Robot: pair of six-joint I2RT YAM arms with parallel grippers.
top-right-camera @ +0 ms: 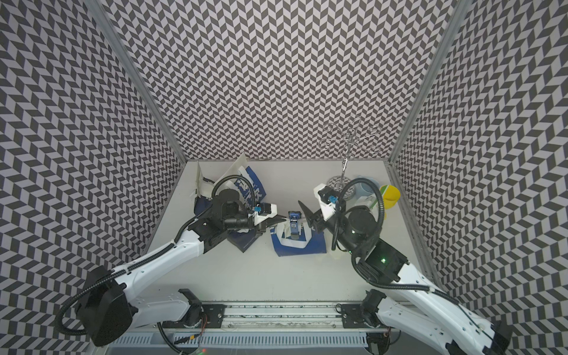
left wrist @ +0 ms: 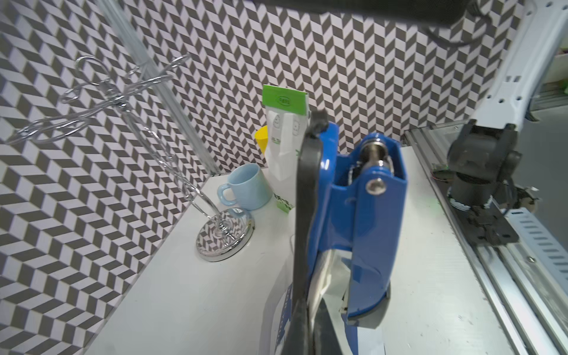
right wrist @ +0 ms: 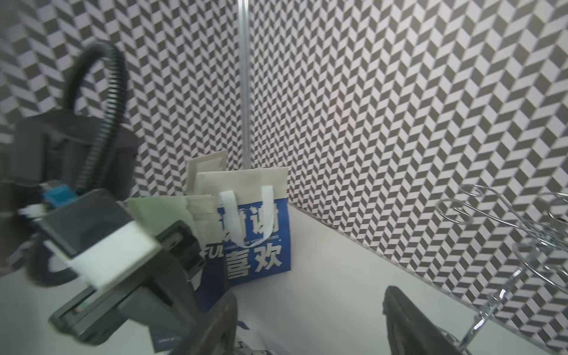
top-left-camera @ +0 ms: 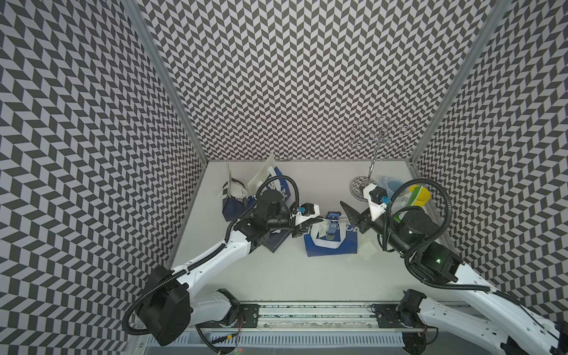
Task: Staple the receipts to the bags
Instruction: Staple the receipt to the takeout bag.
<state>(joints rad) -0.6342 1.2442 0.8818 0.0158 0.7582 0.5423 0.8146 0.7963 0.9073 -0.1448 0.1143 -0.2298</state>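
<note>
Centre of frame: bag (top-left-camera: 338, 249) held up by its top edge, with receipt (top-left-camera: 320, 230) and stapler (top-left-camera: 333, 222) at that edge. Left gripper (top-left-camera: 318, 220) jaws together, apparently pinching the receipt and the bag's edge; right gripper (top-left-camera: 349, 213) jaws apart. Paper is light and floppy, so pinch an edge.

walls (top-left-camera: 307, 76): dark grey and white chevrons
table (top-left-camera: 276, 276): plain white
stapler (left wrist: 372, 221): bright blue
held bag (top-left-camera: 347, 247): dark blue, white handles
far-right bag (left wrist: 284, 101): green and white
mug (left wrist: 246, 187): pale blue
cup (top-left-camera: 423, 194): yellow
</note>
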